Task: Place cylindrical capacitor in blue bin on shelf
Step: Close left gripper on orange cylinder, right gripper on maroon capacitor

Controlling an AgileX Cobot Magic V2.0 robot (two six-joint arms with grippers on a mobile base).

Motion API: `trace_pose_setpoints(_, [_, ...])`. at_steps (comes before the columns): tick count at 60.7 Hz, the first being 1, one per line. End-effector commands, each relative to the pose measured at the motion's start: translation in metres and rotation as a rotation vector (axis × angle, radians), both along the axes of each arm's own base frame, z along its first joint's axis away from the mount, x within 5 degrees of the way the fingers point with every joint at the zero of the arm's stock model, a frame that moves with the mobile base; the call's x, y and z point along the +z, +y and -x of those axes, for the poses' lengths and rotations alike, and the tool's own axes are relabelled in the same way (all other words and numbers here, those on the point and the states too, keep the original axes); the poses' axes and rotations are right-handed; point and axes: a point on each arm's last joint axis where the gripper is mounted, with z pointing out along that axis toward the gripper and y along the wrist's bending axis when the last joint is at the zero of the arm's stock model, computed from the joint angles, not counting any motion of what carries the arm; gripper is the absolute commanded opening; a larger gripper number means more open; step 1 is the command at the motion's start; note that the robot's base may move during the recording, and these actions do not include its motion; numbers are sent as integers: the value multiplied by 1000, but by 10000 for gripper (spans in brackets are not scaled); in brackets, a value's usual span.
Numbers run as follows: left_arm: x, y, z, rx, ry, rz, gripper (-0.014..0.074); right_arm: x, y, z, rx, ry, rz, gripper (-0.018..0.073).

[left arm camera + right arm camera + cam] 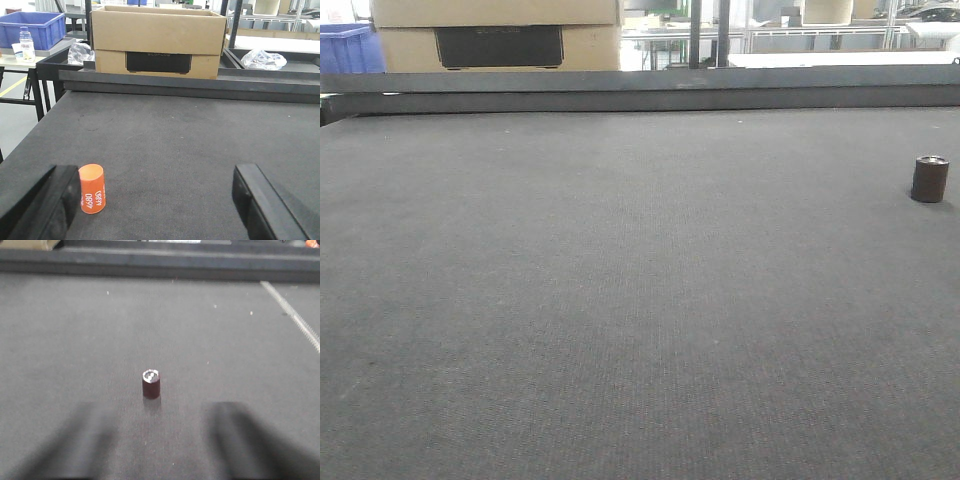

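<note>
- Near the right edge of the worktop (620,300) the cylindrical capacitor (930,178) stands upright, centred before the right gripper (157,420), fingers (85,445) spread; I'd advance straight and close low on its sides, lest it tip
- the left gripper (152,180) is spread too, an orange 4680 cylinder (92,189) beside one finger
- shelving shows at the back; the right fingers are blurred

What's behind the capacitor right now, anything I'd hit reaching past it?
Behind the cylindrical capacitor there is only bare dark mat up to the raised back rail. The rail hides whatever sits low beyond it.
</note>
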Motion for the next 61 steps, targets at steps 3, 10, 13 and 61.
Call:
trace_pose_setpoints(3, [4, -1, 1, -7, -20, 0, 519, 3, -2, -7, -11, -42, 10, 569])
trace_pose_setpoints(10, [4, -1, 1, -7, -25, 0, 519, -2, -2, -17, -14, -23, 10, 570])
trace_pose_setpoints(13, [4, -1, 1, -7, -25, 0, 519, -9, -3, -23, -15, 4, 10, 570])
trace_pose_setpoints(61, [8, -1, -1, -9, -83, 6, 519, -143, -16, -157, -109, -188, 82, 570])
